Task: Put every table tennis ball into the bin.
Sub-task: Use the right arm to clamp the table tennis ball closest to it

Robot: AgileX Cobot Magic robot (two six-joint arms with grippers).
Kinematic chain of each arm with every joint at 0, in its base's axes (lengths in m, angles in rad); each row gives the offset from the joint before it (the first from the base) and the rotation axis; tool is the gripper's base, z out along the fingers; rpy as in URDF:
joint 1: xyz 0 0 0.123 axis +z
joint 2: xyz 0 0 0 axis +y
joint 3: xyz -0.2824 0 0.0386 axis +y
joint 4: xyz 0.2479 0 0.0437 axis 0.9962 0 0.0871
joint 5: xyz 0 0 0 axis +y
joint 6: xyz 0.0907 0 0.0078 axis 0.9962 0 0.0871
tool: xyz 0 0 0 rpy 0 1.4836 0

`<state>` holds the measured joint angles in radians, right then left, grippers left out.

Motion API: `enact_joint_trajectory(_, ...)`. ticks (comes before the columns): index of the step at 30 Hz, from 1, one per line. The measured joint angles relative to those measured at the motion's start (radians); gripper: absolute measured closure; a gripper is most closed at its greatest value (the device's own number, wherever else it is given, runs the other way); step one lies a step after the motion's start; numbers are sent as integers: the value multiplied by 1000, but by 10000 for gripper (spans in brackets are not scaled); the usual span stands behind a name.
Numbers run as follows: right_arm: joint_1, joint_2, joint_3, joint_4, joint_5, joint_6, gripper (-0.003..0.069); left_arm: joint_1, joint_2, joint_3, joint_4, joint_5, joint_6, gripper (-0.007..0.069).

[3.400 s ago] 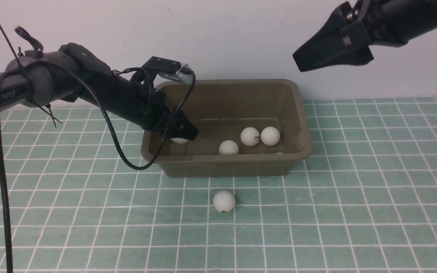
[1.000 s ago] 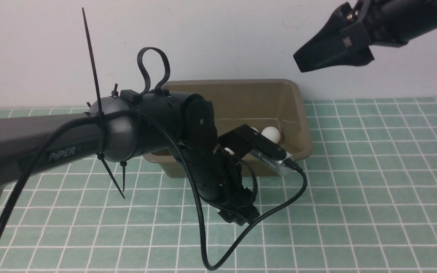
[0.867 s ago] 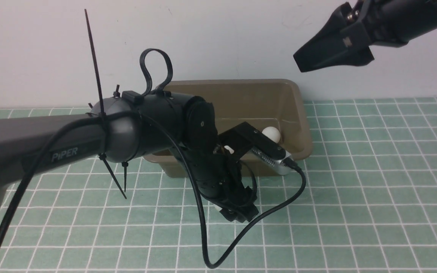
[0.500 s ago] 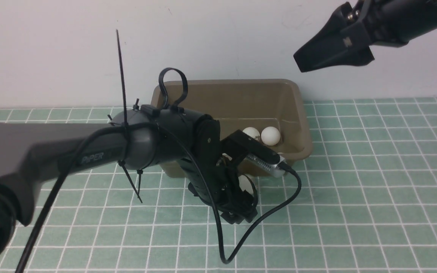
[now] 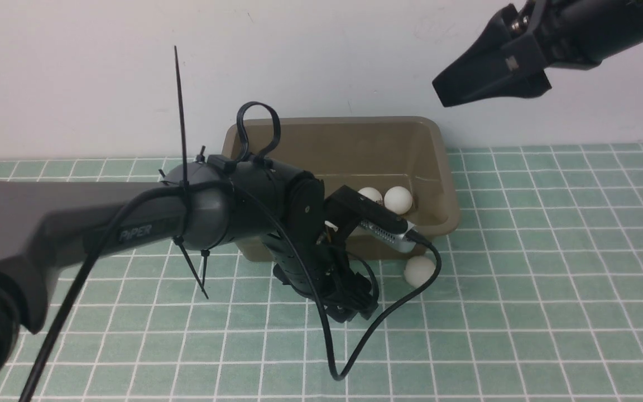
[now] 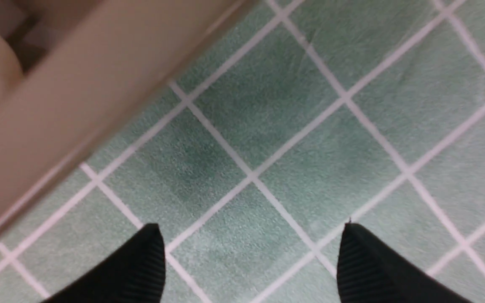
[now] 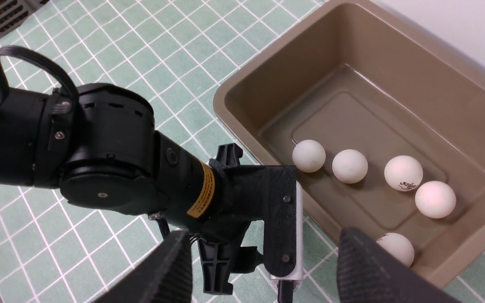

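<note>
With one table tennis ball (image 5: 419, 271) loose on the surface (image 5: 522, 335) beside the bin (image 5: 355, 145), the empty, open left tool (image 6: 251, 227) likely needs to shift right and straddle it.

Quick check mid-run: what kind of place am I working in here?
Probably a robotics test bench, not a home: a green tabletop mat with a white grid, a bare white wall behind, and an olive-brown plastic bin holding small white balls.
</note>
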<state>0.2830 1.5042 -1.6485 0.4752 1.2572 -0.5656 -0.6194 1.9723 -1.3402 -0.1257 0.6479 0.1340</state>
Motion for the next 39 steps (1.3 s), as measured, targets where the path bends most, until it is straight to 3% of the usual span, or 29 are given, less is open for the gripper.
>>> enact_joint_trajectory(5, -4, 8, 0, -242, 4, 117, 237, 0, -72, -6, -58, 25, 57, 132)
enact_joint_trajectory(8, -17, 21, 0, -310, 4, 150, 237, 0, -115, -23, -136, 56, 133, 132)
enact_joint_trajectory(10, -23, 26, 0, -319, 4, 159, 237, 0, -132, -28, -175, 66, 158, 132)
enact_joint_trajectory(12, -44, 50, 0, -309, 4, 162, 237, 0, -188, -55, -295, 100, 274, 132)
enact_joint_trajectory(17, -53, 98, 32, -230, -1, 125, 237, 0, -269, -80, -368, 115, 362, 132)
enact_joint_trajectory(24, -53, 202, 120, -149, -4, 78, 237, 0, -337, -80, -290, 126, 345, 132)
enact_joint_trajectory(33, -53, 318, 137, -63, -33, 48, 237, 0, -399, -80, 1, 207, 152, 132)
enact_joint_trajectory(39, -53, 367, 138, -35, -54, 48, 237, 0, -459, -80, 77, 257, 133, 132)
